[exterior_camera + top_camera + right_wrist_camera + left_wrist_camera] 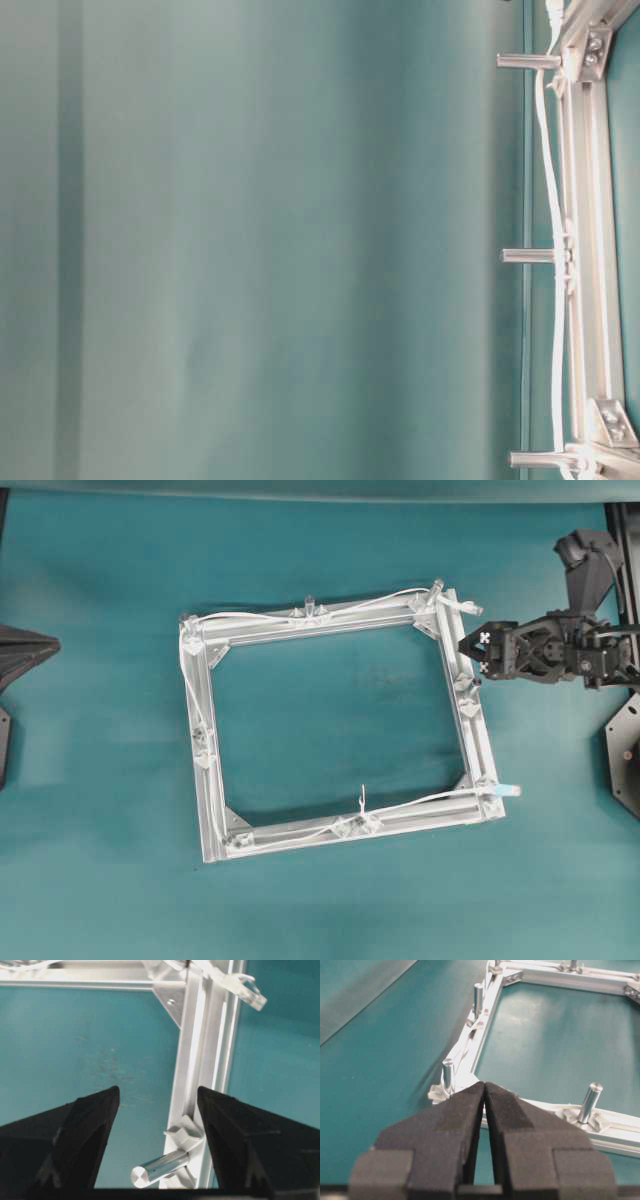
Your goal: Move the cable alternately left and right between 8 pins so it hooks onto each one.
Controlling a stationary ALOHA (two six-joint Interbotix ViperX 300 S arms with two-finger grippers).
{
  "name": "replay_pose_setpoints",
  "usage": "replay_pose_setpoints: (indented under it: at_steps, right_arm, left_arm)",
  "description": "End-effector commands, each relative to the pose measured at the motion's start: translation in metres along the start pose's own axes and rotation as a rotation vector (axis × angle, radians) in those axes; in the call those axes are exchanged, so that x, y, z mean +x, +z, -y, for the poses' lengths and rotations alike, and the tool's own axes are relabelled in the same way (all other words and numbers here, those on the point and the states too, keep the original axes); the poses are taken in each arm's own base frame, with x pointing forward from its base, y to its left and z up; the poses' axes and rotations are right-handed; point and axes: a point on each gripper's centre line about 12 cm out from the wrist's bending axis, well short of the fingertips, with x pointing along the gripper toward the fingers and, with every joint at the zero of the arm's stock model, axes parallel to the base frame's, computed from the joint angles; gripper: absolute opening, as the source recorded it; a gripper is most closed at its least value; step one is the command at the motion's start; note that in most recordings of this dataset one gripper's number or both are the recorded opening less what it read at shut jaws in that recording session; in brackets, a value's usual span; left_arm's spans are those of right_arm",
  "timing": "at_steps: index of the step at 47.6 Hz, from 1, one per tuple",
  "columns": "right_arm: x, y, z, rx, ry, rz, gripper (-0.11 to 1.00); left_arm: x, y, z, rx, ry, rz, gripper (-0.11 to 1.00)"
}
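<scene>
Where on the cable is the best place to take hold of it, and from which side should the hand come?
Probably the free end of the cable past the frame's near right corner. It sticks out over bare table, so the open right hand could come from outside, above.

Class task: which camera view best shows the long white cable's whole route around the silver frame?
The overhead view: the thin white cable can be traced along the square silver aluminium frame, top, left and bottom rails. The table-level view shows only one stretch beside three pegs. The left wrist view shows a short piece; the right wrist view only a bit at its top edge.
</scene>
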Motion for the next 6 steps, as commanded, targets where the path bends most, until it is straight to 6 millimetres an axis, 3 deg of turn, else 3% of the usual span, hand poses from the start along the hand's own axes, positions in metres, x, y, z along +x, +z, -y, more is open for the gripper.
replay_pose_setpoints:
  at_steps: [1, 6]
  right_arm:
    - [-0.0063, 0.0031, -0.0054, -0.060, 0.032, 0.020, 0.70]
    - [-0.0116, 0.0079, -0.0056, -0.174, 0.025, 0.052, 0.70]
  left_arm:
    - [0.0004, 0.0044, -0.0007, -0.001, 0.006, 0.006, 0.08]
    - [0.0004, 0.0044, -0.0007, -0.001, 0.006, 0.006, 0.08]
